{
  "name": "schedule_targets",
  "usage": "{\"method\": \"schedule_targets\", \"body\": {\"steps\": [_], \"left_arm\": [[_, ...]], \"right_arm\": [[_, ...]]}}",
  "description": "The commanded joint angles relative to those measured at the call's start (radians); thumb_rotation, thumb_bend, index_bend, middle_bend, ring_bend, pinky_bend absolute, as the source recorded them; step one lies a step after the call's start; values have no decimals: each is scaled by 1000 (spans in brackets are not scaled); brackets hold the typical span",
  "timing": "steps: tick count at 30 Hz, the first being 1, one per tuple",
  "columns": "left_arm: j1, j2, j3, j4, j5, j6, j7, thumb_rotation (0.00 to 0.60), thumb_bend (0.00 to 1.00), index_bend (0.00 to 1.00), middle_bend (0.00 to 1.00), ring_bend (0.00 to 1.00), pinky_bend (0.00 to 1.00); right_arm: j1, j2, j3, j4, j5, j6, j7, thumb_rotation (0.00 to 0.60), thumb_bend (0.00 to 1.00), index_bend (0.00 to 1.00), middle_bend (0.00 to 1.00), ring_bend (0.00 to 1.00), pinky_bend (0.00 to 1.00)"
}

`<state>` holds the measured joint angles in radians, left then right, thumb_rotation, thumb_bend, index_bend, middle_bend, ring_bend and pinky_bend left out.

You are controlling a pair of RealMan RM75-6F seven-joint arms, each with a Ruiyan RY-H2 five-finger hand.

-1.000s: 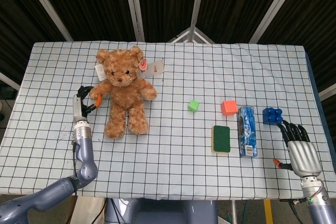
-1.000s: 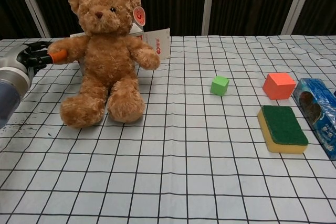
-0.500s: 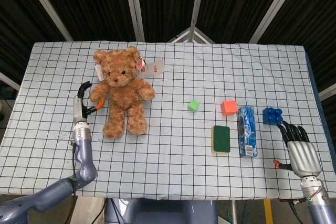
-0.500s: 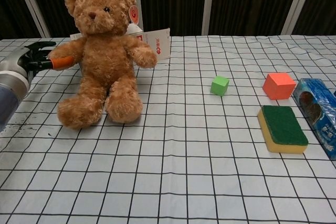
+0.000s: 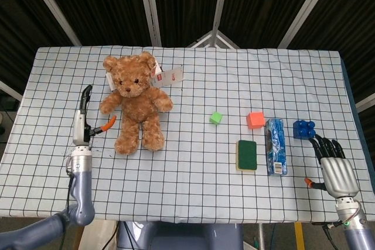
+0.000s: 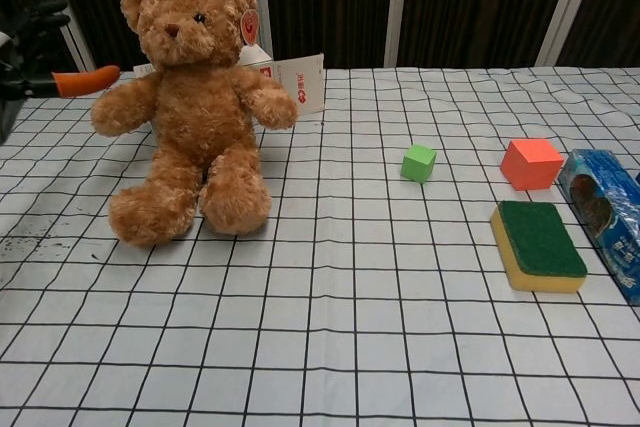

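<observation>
A brown teddy bear (image 5: pixel 133 100) (image 6: pixel 190 107) sits upright on the checked tablecloth (image 5: pixel 193 191) at the left. My left hand (image 5: pixel 82 120) (image 6: pixel 28 39) hangs raised just left of the bear, fingers straight and apart, its orange-tipped thumb (image 5: pixel 108 124) (image 6: pixel 85 80) pointing at the bear's arm without touching it. My right hand (image 5: pixel 334 165) hovers over the table's right front, fingers spread, holding nothing; a blue toy brick (image 5: pixel 303 128) sits just beyond its fingertips. The chest view does not show the right hand.
White paper tags (image 5: pixel 170 75) (image 6: pixel 300 82) lie behind the bear. A green cube (image 5: pixel 215 118) (image 6: pixel 419 162), an orange-red cube (image 5: pixel 255 120) (image 6: pixel 531 163), a green-and-yellow sponge (image 5: pixel 246 154) (image 6: pixel 538 243) and a blue packet (image 5: pixel 275 146) (image 6: pixel 605 212) sit centre-right.
My left hand has let go of the bear's arm, opened, and drawn up and away to the left. The bear shifted slightly left. The right hand has not moved.
</observation>
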<state>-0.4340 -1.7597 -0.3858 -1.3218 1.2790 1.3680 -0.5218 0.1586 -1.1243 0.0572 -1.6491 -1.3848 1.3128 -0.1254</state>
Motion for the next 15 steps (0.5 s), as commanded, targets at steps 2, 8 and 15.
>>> {"method": "schedule_targets", "body": {"steps": [2, 8, 15], "left_arm": [[205, 292, 197, -248, 188, 254, 515, 600, 370, 187, 39, 0, 0], [321, 394, 234, -344, 171, 391, 863, 600, 371, 208, 41, 0, 0], [371, 479, 256, -386, 60, 330, 872, 600, 371, 230, 43, 0, 0]], "right_arm": [[-3, 3, -6, -6, -10, 4, 2, 600, 102, 0, 0, 0, 0], [-9, 6, -13, -17, -31, 18, 2, 600, 102, 0, 0, 0, 0], [-13, 8, -18, -21, -46, 30, 1, 600, 102, 0, 0, 0, 0]]}}
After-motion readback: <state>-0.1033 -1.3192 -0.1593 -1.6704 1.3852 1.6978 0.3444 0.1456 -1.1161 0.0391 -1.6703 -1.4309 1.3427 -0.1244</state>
